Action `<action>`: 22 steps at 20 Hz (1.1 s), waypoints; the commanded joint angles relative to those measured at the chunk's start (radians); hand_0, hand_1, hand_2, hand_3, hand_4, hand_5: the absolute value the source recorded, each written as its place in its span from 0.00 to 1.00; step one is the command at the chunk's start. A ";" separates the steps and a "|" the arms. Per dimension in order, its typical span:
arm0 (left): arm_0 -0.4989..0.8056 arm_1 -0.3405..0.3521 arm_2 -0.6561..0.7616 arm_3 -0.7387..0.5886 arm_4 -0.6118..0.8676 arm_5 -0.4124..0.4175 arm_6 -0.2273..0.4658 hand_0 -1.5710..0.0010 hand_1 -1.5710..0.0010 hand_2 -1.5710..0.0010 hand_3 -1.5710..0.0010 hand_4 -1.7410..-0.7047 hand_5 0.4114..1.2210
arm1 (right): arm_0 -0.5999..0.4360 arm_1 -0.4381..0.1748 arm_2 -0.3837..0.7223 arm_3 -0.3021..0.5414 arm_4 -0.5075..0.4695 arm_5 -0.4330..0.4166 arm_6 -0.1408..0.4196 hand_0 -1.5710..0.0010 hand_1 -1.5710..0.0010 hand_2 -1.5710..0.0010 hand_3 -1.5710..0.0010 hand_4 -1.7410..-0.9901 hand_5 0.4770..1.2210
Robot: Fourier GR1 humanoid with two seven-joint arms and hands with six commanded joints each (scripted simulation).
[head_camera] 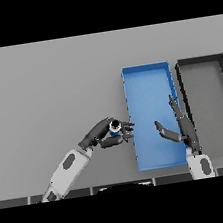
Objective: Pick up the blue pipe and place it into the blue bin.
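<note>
A short blue pipe (114, 128) with a dark open end sits in my left hand (102, 133), whose fingers and thumb curl round it just left of the blue bin (147, 77). The hand's fingertips reach the bin's left wall. My right hand (180, 127) hovers over the bin's right side with straight fingers and thumb spread, holding nothing.
A dark grey bin (200, 61) stands directly right of the blue one, their long walls almost touching. The grey table (45, 93) stretches to the left and far side.
</note>
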 commanded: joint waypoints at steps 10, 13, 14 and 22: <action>-0.002 0.008 0.004 0.008 -0.013 -0.008 -0.009 0.00 0.00 0.00 0.08 0.01 1.00 | -0.046 -0.097 -0.001 -0.178 -0.269 0.205 0.099 1.00 1.00 1.00 1.00 0.70 0.11; 0.000 0.005 0.002 0.009 -0.018 -0.006 0.004 0.00 0.00 0.00 0.08 0.01 1.00 | -0.111 -0.173 0.030 -0.243 -0.335 0.287 0.188 1.00 1.00 1.00 1.00 0.64 0.06; -0.006 0.004 0.004 0.008 -0.012 -0.012 0.008 0.00 0.00 0.00 0.08 0.01 1.00 | -0.130 -0.183 0.054 -0.267 -0.333 0.303 0.206 1.00 1.00 1.00 1.00 0.62 0.06; -0.019 0.004 0.008 0.006 -0.017 -0.019 0.014 0.00 0.00 0.00 0.09 0.01 1.00 | -0.385 -0.232 0.174 -0.328 -0.450 0.377 0.417 1.00 1.00 1.00 1.00 0.59 0.07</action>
